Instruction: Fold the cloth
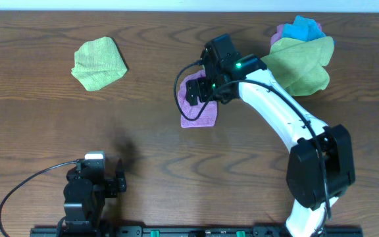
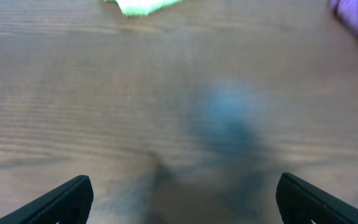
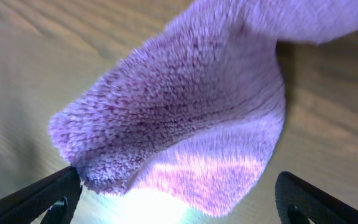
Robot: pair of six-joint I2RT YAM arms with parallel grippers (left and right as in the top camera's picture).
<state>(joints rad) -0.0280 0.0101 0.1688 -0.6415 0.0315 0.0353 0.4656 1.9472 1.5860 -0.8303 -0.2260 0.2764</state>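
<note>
The cloth (image 1: 199,117) is lilac, another cloth (image 1: 99,62) lime green, the pile (image 1: 304,62) green, blue and perhaps purple.

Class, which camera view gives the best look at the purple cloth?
The right wrist view: the purple cloth fills the frame, fluffy pile sharp. Overhead shows it small, half hidden under the right claw. Left wrist catches only a blurred corner.

Purple fleece cloth (image 3: 185,118) fills mid-frame, doubled over on wooden table (image 3: 17,74). Right gripper (image 3: 179,199) fingertips spread wide (lower corners), the lower-left tip just beside the cloth's corner.
</note>
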